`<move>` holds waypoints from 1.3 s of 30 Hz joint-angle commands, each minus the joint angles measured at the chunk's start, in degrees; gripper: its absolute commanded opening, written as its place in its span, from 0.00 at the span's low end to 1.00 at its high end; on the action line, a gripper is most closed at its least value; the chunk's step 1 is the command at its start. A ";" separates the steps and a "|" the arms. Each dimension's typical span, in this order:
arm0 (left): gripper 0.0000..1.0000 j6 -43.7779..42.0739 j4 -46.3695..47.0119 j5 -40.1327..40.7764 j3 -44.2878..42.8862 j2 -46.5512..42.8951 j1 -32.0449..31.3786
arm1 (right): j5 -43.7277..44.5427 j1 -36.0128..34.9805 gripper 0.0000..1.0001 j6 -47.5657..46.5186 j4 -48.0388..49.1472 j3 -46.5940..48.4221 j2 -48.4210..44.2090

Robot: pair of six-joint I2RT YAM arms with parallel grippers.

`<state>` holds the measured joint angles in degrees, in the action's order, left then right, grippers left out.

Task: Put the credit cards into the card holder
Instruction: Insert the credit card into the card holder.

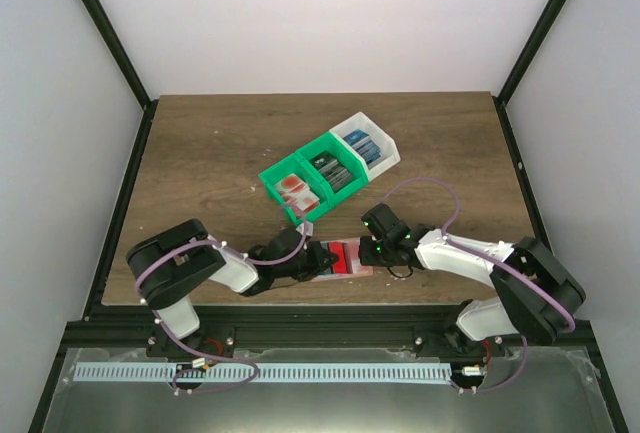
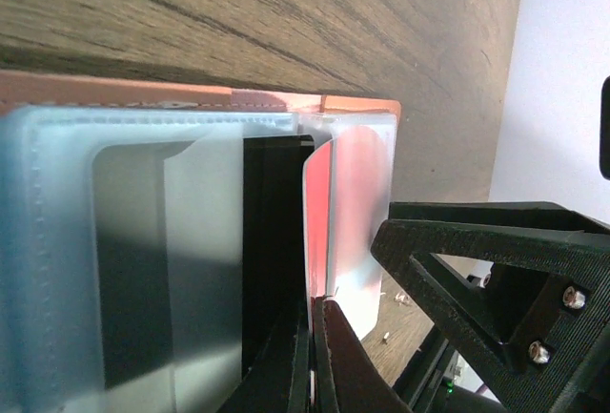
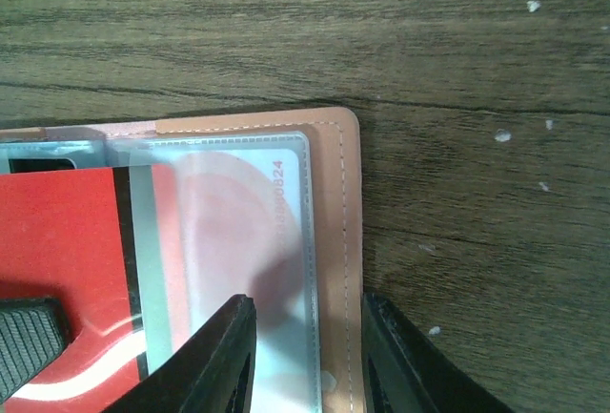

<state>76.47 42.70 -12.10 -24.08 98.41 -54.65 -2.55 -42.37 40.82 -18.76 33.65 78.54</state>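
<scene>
The salmon-orange card holder lies open near the table's front edge, its clear sleeves showing. My left gripper is shut on the end of a red-and-white credit card. The card's far end sits inside a frosted sleeve. In the left wrist view the shut gripper pinches the card edge-on, next to a dark card in a sleeve of the holder. My right gripper is open and straddles the holder's leather edge, close to the card.
Two joined green bins and a white bin, all with cards in them, stand behind the holder at mid-table. A pale tag by the cable sticks up above my left gripper. My right gripper sits right of the holder.
</scene>
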 commanded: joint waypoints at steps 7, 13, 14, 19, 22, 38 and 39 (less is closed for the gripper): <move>0.00 0.11 0.22 1.68 -0.81 4.22 -0.95 | 0.13 -0.70 0.32 0.64 -2.70 -2.36 1.28; 0.03 -0.30 -2.09 3.00 -1.98 3.68 -1.47 | -0.10 -0.74 0.32 0.71 -2.47 -2.29 1.33; 0.06 -0.71 -4.37 3.70 -2.25 2.57 -1.65 | -0.03 -0.78 0.32 0.68 -2.50 -2.30 1.11; 0.12 -4.61 -18.53 6.36 -4.80 -2.59 -1.93 | 2.81 -0.89 0.32 2.38 -3.41 -1.99 -0.76; 0.16 -6.23 -23.17 7.32 -6.37 -4.07 -1.95 | 5.51 -1.04 0.33 3.18 -3.80 -1.48 -4.33; 0.51 -10.69 -40.45 9.27 -11.83 -7.67 -1.95 | 5.38 -1.36 0.43 2.87 -2.87 -0.16 -7.73; 0.52 -10.72 -40.64 9.41 -11.79 -7.70 -1.95 | 5.24 -1.30 0.43 2.82 -2.82 -0.22 -7.70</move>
<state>66.98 10.46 -5.32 -36.10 91.31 -56.36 1.96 -42.96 43.20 -21.52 32.38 71.50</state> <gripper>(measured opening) 0.512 0.429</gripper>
